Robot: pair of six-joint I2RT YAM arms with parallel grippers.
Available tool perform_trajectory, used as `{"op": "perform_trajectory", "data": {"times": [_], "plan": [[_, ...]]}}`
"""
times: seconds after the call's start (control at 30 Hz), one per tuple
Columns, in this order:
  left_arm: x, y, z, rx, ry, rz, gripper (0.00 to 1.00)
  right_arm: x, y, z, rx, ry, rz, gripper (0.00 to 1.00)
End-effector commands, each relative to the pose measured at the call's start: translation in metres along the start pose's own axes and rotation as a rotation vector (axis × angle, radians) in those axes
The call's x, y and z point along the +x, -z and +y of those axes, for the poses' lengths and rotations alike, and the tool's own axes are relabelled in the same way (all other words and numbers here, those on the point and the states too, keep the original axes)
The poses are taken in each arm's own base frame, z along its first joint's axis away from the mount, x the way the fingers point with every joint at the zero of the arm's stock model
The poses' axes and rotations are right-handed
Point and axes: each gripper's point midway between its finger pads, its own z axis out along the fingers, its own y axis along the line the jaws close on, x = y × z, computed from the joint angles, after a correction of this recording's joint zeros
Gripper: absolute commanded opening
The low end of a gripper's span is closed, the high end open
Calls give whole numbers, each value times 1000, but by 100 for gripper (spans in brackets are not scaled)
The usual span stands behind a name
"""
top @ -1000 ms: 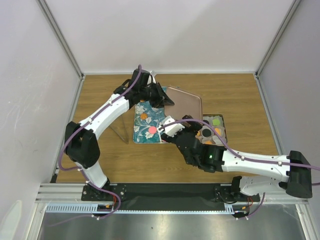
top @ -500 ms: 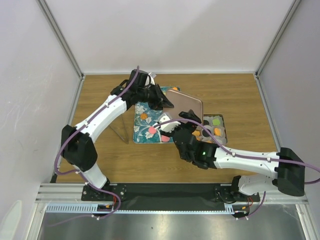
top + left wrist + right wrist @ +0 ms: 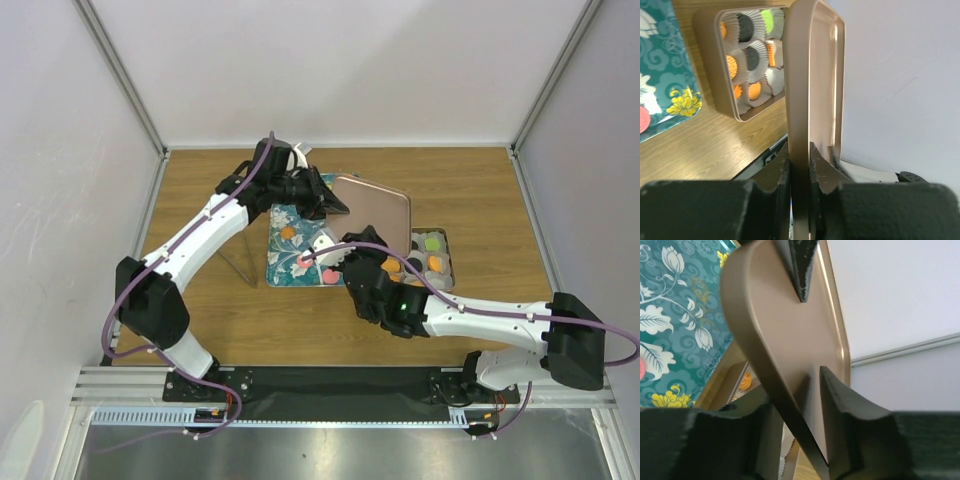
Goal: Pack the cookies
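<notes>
A rose-gold metal lid point(image 3: 378, 203) hangs tilted above the table, between the teal tray point(image 3: 290, 228) and the square tin point(image 3: 452, 262). My left gripper point(image 3: 325, 200) is shut on the lid's far-left rim point(image 3: 815, 75). The right gripper point(image 3: 372, 245) has its jaws on either side of the lid's near edge point(image 3: 790, 325), closing on it. Orange, black and green cookies point(image 3: 731, 64) sit in the tin's paper cups. Two pink cookies lie on the tray.
The tin's wall point(image 3: 705, 65) is just right of the tray point(image 3: 665, 60) on the wooden table. White enclosure walls stand on three sides. The right arm stretches across the table's front, partly covering the tin's left cups.
The lid has risen and tipped toward the tin in the left gripper. The right gripper has stayed by the lid's near edge and is closing its jaws on it.
</notes>
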Motion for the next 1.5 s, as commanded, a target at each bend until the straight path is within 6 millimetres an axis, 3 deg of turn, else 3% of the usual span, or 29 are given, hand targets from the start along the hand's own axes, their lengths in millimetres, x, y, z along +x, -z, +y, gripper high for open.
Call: {"op": "perform_trajectory", "data": {"times": [0.0,0.13,0.3,0.37,0.47,0.63,0.8,0.83,0.9,0.97,1.0,1.03,1.07,1.2,1.23,1.27,1.3,1.37,1.47], "plan": [[12,17,-19,70,-55,25,21,-15,1,-29,93,-80,-11,35],[9,17,-25,90,-69,15,40,-20,3,-31,97,-84,-24,22],[0,18,-37,125,-95,-16,73,-24,4,-35,95,-98,-31,9],[-10,21,-46,143,-119,-48,86,-26,3,-37,84,-112,-23,7],[-30,24,-53,157,-139,-100,96,-26,4,-39,42,-166,-7,3],[-75,42,-61,165,-180,-237,100,-10,9,-36,-111,-324,59,2],[-112,56,-64,176,-188,-348,100,12,6,-50,-205,-509,138,2],[-116,58,-65,180,-191,-366,100,10,8,-46,-256,-587,138,2],[-126,64,-65,165,-218,-415,100,25,4,-59,-266,-683,162,2],[-132,70,-70,150,-249,-457,100,24,8,-63,-335,-824,145,1],[-132,69,-70,141,-261,-460,100,38,0,-78,-311,-889,160,0],[-133,68,-66,121,-276,-470,100,33,5,-68,-419,-950,134,0],[-131,64,-62,107,-280,-466,100,31,8,-72,-449,-1039,122,1],[-107,35,-45,32,-324,-421,100,52,0,-88,-561,-1329,108,3],[-100,25,-33,3,-330,-405,100,61,2,-97,-614,-1406,96,2],[-97,19,-28,-20,-332,-411,100,72,1,-91,-648,-1466,120,1],[-87,8,-24,-28,-338,-385,100,69,1,-94,-687,-1543,110,1],[-77,-9,-9,-58,-332,-362,100,89,1,-93,-746,-1650,138,1],[-64,-33,11,-103,-321,-336,100,105,-4,-89,-781,-1731,172,1]]}}
